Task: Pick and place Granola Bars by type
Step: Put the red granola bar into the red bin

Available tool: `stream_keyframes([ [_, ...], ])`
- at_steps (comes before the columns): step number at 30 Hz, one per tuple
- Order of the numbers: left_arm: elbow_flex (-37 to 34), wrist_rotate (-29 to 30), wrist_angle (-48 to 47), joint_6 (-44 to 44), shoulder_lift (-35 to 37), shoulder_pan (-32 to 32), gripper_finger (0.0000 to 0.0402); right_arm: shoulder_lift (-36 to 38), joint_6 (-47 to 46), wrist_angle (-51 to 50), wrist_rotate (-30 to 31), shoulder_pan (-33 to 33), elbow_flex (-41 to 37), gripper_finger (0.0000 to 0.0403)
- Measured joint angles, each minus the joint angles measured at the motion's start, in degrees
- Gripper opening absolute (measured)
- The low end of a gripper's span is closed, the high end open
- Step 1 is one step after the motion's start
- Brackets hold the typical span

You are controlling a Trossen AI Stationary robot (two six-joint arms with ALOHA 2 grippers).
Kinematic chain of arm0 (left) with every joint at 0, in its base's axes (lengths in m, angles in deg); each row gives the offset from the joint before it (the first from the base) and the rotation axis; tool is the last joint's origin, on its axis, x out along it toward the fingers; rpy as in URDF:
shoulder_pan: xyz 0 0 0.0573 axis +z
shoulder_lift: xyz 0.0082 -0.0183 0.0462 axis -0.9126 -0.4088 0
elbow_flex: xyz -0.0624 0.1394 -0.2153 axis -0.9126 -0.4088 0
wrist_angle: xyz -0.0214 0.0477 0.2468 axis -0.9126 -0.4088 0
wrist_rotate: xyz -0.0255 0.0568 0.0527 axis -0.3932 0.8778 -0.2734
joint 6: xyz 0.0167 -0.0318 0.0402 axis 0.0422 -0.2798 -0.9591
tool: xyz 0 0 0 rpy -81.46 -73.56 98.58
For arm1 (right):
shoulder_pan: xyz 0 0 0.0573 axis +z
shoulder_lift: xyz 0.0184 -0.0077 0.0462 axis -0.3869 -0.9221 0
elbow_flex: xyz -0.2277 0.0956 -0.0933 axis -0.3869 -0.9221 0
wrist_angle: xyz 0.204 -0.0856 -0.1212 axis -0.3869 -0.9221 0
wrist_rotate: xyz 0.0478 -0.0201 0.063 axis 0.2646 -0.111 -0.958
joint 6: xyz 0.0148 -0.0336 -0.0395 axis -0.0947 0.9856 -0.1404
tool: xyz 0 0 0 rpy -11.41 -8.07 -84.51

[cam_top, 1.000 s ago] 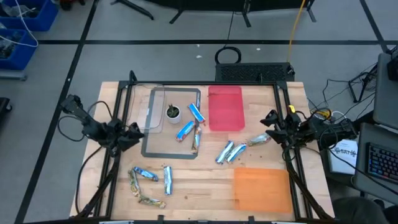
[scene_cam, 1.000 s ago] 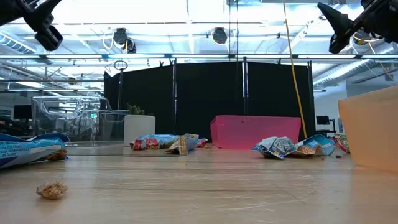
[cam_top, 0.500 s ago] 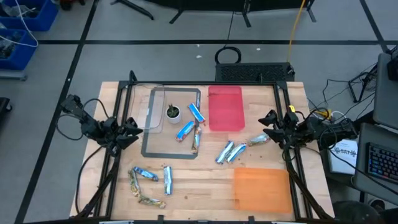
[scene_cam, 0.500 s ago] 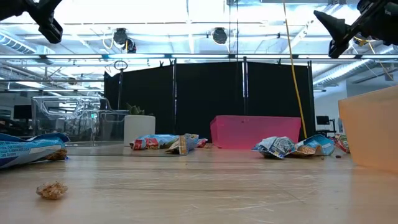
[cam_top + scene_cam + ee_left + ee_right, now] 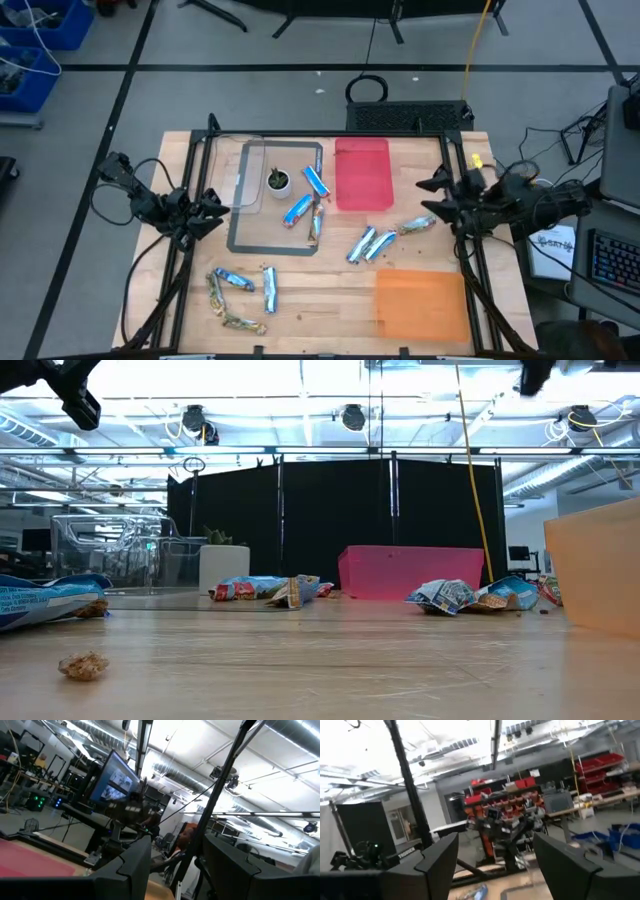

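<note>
Granola Bars lie flat and scattered on the wooden table. Two blue ones (image 5: 316,181) (image 5: 298,209) and a brownish one (image 5: 316,225) rest on the grey mat. A blue pair (image 5: 367,243) and a gold one (image 5: 416,226) lie mid-right. Several more (image 5: 240,285) lie at the near left. My left gripper (image 5: 218,212) hovers open at the table's left edge, high above the bars. My right gripper (image 5: 428,196) hovers open at the right edge, also high up. Both wrist views look over the table into the room, with nothing between the fingers (image 5: 125,870) (image 5: 435,860).
A pink tray (image 5: 362,173) stands at the far middle and an orange tray (image 5: 420,303) at the near right. A clear tray (image 5: 245,175) stands at the far left, beside a small potted plant (image 5: 278,180). Crumbs (image 5: 84,665) lie near the front edge. Black frame posts run along both sides.
My right gripper has risen well above the table, still open; in the low view it has gone up almost out of the picture's top. My left gripper has stayed in place and rolled a little about its own axis.
</note>
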Motion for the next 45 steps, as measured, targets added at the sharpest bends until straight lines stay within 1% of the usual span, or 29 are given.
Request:
stream_keyframes([
  [7,0.0,0.0,0.0,0.0,0.0,0.0,0.0184,-10.0,6.1,-18.1,-1.5,0.0,19.9,0.0251],
  [13,0.0,0.0,0.0,0.0,0.0,0.0,0.0184,-18.9,10.5,-39.5,-1.6,0.0,36.3,0.0251],
  [16,0.0,0.0,0.0,0.0,0.0,0.0,0.0184,-23.0,13.6,-48.1,-1.0,0.0,42.7,0.0251],
  [19,0.0,-0.1,0.0,0.0,0.0,0.0,0.0184,-26.7,15.9,-55.6,1.7,-0.1,46.9,0.0251],
  [22,0.0,-0.1,0.0,0.0,0.0,0.0,0.0184,-29.5,16.6,-62.5,3.3,-0.6,48.4,0.0251],
  [30,0.0,-0.1,0.0,0.0,0.0,0.0,0.0184,-35.4,19.6,-76.4,3.0,-1.2,48.5,0.0251],
  [35,0.0,-0.2,0.0,0.0,0.0,0.0,0.0184,-37.3,21.6,-79.7,3.0,-1.2,48.5,0.0251],
  [39,0.0,-0.2,0.0,0.0,0.0,0.0,0.0184,-38.2,23.0,-82.5,1.5,-1.2,48.5,0.0251],
  [45,0.0,-0.2,0.0,0.0,0.0,0.0,0.0184,-38.5,23.9,-89.9,1.6,-1.2,48.5,0.0251],
])
